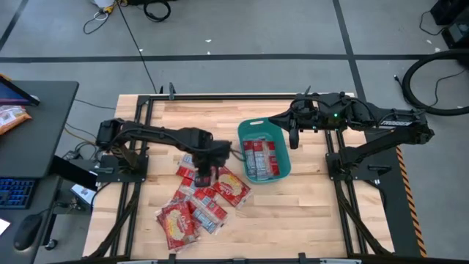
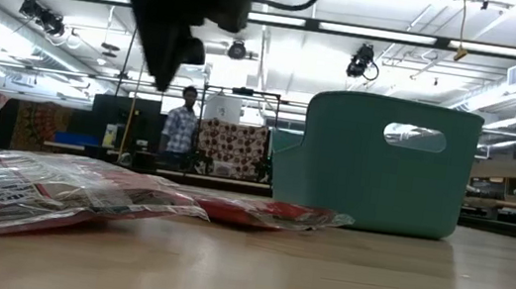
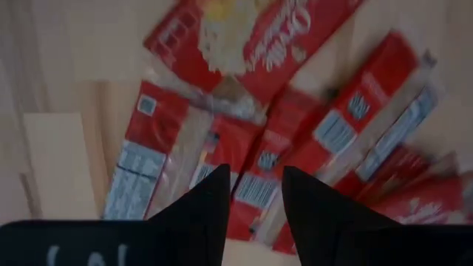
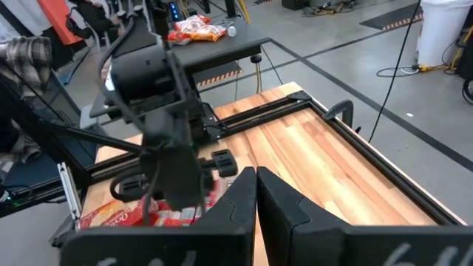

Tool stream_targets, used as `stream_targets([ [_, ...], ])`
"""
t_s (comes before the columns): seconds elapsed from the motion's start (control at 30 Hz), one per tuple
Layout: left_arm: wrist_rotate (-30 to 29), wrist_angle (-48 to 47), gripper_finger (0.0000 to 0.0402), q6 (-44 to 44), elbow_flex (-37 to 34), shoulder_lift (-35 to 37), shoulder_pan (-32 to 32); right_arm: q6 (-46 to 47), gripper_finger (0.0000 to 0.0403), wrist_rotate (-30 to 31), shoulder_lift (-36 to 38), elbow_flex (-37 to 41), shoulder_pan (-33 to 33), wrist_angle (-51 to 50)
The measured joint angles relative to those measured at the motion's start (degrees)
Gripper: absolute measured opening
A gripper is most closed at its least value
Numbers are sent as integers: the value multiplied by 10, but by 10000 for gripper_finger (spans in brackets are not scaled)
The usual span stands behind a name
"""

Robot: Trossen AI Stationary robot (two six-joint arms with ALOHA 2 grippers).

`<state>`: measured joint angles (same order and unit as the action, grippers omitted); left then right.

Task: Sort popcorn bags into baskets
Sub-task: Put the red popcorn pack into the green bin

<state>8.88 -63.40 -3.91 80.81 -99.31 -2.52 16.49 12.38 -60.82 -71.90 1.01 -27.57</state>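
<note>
- Your left gripper [image 3: 251, 193] hangs over the heap of popcorn bags [image 1: 201, 202] on the tabletop [image 1: 308, 213], fingers [image 3: 314, 203] slightly spread and empty. The bags overlap, so you risk pinching two.
- Your right gripper [image 4: 256, 193], fingers pressed together, waits beside the basket [image 1: 250, 130], already holding bags; your drop could clip it.

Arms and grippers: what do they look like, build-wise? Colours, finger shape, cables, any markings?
Both arms are black or dark grey, built of jointed links. The right arm carries pale lettering on one link and a small green light near its wrist. The left gripper has two dark, tapering, pointed fingers; the right gripper has dark wedge-shaped ones. Thin black cables run along the left arm.
</note>
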Motion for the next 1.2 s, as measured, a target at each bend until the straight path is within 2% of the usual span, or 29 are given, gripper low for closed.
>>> stream_targets([
  [0.27,5,-8,128,0,-60,58,-64,0,18,0,0,0,0,-1],
  [0.47,89,29,128,-35,-100,90,-126,-2,18,0,0,0,0,-1],
  [0.63,131,55,128,-96,-139,91,-198,-8,18,0,0,0,0,0],
  [0.77,152,115,128,-151,-168,90,-251,-13,18,0,0,0,0,0],
  [1.0,150,238,128,-234,-222,90,-312,-17,18,0,0,0,0,0],
  [1.2,100,304,128,-285,-290,90,-328,-20,18,1,0,0,0,0],
])
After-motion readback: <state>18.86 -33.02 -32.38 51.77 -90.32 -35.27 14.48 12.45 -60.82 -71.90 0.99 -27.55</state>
